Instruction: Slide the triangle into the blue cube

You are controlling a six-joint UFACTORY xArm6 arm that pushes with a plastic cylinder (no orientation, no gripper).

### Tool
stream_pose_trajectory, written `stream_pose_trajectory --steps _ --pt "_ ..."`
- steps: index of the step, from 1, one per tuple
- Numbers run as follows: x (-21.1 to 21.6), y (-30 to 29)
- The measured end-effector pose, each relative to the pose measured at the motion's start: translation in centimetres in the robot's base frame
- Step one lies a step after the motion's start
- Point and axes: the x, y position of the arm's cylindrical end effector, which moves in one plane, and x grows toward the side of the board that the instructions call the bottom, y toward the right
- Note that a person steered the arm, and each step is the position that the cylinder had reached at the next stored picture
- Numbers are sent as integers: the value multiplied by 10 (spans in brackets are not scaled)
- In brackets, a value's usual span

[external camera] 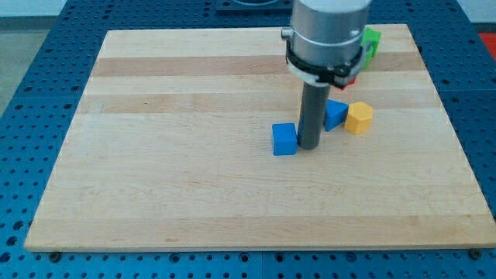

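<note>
The rod's tip (309, 146), having no fingers to report, stood between the blue cube (284, 139) at its nine o'clock and the blue triangle (335, 115) at two o'clock, contact unmade, the push outstanding.

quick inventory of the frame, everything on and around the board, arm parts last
blue cube: 1, blue, board centre, just on the view's left of my tip
blue triangle: 1, blue, just on the view's right of the rod, beside the yellow block
yellow block: 1, yellow, shape looks hexagonal, on the view's right of the triangle
green block: 1, green, view's top, partly hidden behind the arm, shape unclear
red block: 1, red, only a sliver shows under the arm housing
wooden board: 1, light wood
perforated base: 1, blue, surrounds the board
my tip: 1, dark rod end, between the cube and the triangle
</note>
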Motion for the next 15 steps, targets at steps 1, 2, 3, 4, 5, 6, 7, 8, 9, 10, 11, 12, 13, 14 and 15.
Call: stream_pose_trajectory --steps 1,2,3,4,5,6,7,8,9,10,11,12,13,14,15 --pt "14 42" --pt "8 102" --pt "8 137" --pt "-10 140" --pt "-23 134" --pt "-24 117" --pt "-25 103" --pt "-31 90" --pt "-42 87" --pt "-42 88" --pt "-38 124" --pt "-48 146" --pt "-76 138" --pt "-76 129" --pt "-76 117"
